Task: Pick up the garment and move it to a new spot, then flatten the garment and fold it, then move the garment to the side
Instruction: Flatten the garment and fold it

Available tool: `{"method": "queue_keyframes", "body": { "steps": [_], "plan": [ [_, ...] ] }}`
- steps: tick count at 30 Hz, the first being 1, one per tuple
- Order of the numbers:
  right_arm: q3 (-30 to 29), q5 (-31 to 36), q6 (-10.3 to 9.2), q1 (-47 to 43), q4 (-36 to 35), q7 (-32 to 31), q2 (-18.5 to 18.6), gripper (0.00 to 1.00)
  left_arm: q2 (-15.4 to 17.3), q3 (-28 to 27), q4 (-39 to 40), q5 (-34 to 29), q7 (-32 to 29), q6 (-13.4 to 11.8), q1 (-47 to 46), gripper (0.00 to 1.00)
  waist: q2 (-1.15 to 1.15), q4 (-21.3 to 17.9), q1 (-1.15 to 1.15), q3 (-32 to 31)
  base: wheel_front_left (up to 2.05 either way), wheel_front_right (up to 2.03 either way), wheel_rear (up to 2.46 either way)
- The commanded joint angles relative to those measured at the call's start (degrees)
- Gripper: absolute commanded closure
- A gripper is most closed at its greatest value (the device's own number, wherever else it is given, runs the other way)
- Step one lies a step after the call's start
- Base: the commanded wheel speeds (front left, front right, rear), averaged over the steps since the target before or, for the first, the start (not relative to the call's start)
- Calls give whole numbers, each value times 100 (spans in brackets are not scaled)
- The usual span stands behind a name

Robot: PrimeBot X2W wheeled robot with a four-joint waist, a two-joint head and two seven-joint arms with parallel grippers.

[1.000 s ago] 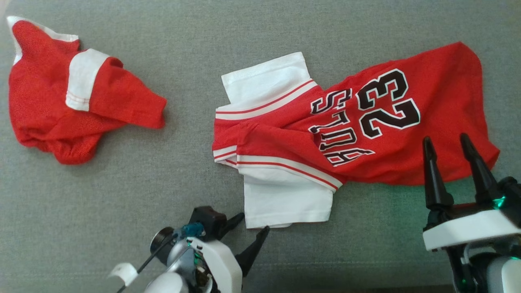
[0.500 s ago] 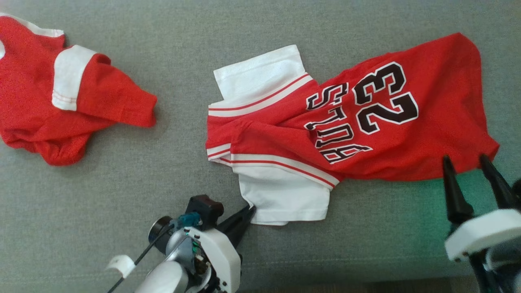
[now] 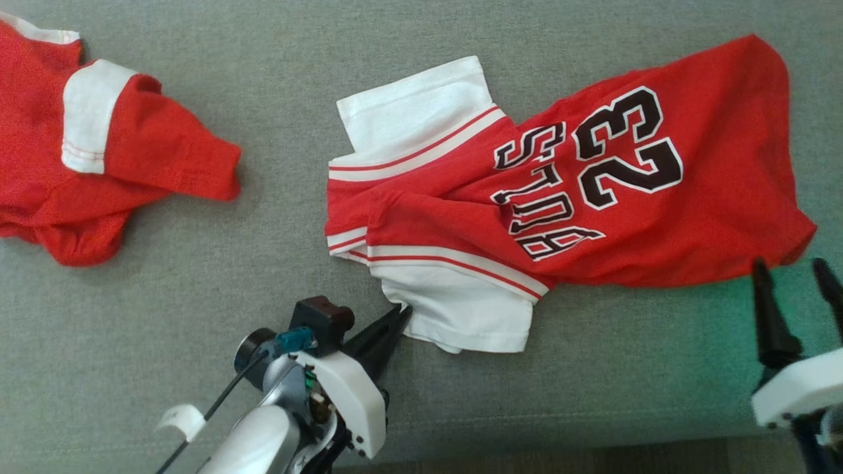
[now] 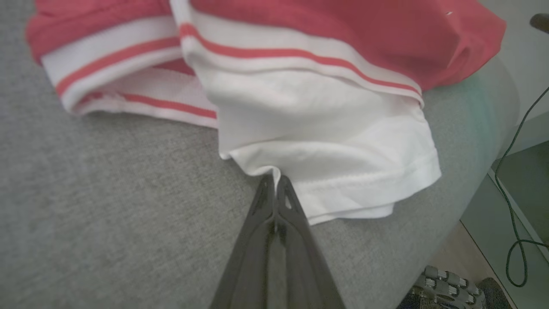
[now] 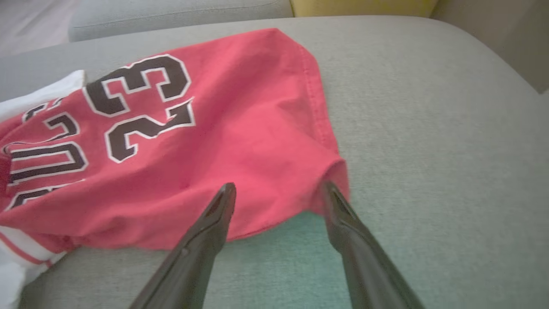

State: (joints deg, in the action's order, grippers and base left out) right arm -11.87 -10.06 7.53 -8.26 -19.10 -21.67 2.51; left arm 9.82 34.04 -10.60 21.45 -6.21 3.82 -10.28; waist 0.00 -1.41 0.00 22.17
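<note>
Jaws: left gripper (image 3: 402, 311) clenched on sleeve (image 3: 461, 316) of jersey (image 3: 625, 224), right gripper (image 3: 790, 263) released beside it | done: I judge nothing yet | left: lift, move, flatten, fold, set aside

Looks like a home living room.
A broad grey upholstered seat (image 5: 429, 107) with rounded edges, a yellow cushion (image 5: 364, 6) behind it, pale wood-toned floor (image 4: 465, 257) below.

Matt cloth jersey (image 3: 711, 230), perhaps woven grey upholstery (image 3: 263, 263)
</note>
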Motion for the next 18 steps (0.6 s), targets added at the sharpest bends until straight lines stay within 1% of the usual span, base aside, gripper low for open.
{"method": "queue_keyframes", "body": {
  "steps": [1, 3, 6, 10, 13, 18],
  "plan": [
    [-61, -35, -4, 30, -191, 83, 70, 0, 166, -307, 46, -11, 18, -173, -131, 100, 0, -46, 0, 11, 0, 0, 0],
    [-131, -31, -4, 81, -264, 222, 64, 0, 194, -330, 81, -5, 26, -201, -123, 100, 0, -90, 0, 21, 0, 0, 0],
    [-238, -20, -4, 100, -273, 240, 56, 0, 225, -352, 123, 6, 31, -233, -121, 100, 0, -135, 0, 27, 0, 0, 0],
    [-403, -44, -4, 83, -123, 186, 47, 0, 253, -360, 187, 11, 36, -254, -147, 100, 0, -140, 0, 44, 0, 0, 0],
    [-540, -71, -4, 98, -27, 274, 42, 0, 284, -368, 236, 5, 48, -275, -158, 100, 0, -154, 0, 73, 0, 0, 0],
    [-554, -43, -4, 119, 191, 286, 40, 0, 315, -371, 287, -1, 48, -312, -160, 100, 0, -193, 0, 120, 0, 0, 0]
  ]
}}
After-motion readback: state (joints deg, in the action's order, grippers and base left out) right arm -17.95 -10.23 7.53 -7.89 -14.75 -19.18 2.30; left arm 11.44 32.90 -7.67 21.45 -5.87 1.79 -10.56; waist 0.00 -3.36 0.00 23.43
